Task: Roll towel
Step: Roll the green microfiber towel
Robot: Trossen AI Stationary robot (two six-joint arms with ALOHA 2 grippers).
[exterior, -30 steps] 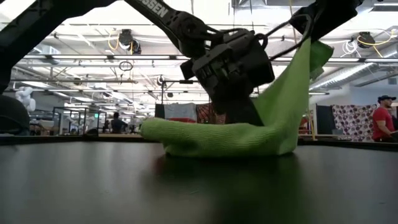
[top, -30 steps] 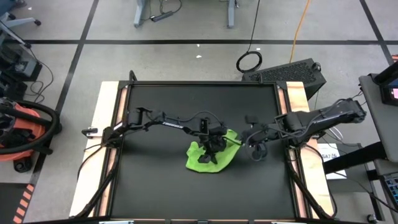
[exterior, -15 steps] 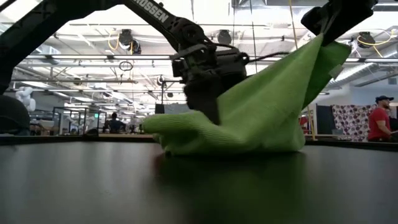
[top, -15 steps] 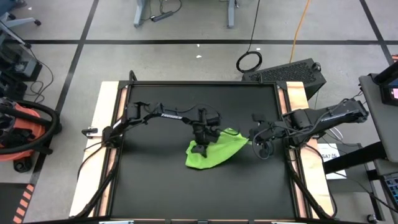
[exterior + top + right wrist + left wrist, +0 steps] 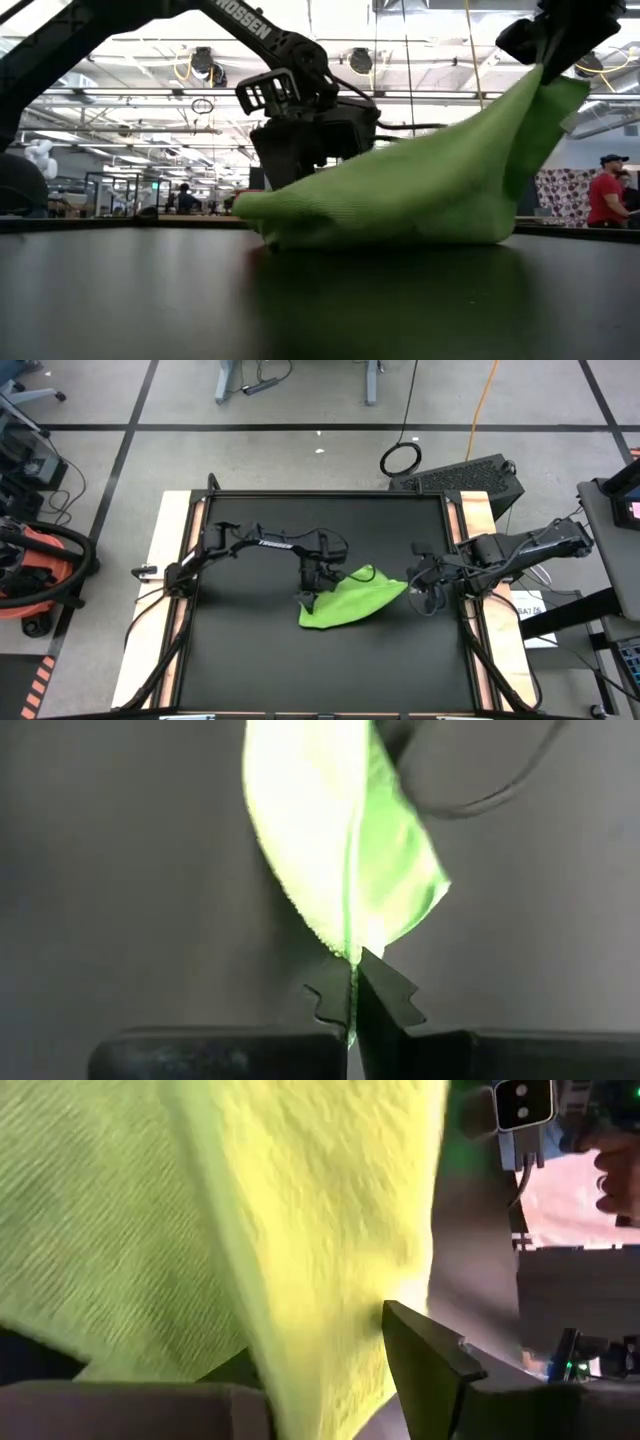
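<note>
Over the last second my right hand has drawn back toward the right edge of the tabletop, and the towel has gone with it: what was a crumpled heap with one corner lifted is now pulled out into a long wedge, its point reaching to my right hand and its broad end lying on the mat near the middle of the tabletop. That hand is pressed together on the very tip of the cloth; the wrist view shows the thin green edge caught between the two fingertips. From table height the towel rises in a taut slope from the mat up to that pinch. My left hand has shifted too, moving off the top of the pile to the towel's left end, where it now sits at the low edge with its fingers partly spread around a thick fold of fabric; in its own wrist view the cloth fills the gap beside one dark finger. I judge this as the stretch-out before rolling: the cloth is being tensioned and flattened between my two hands, and no roll has been started yet. Next I would need to lay it flat, and the risk is the thin corner slipping from the right pinch.
</note>
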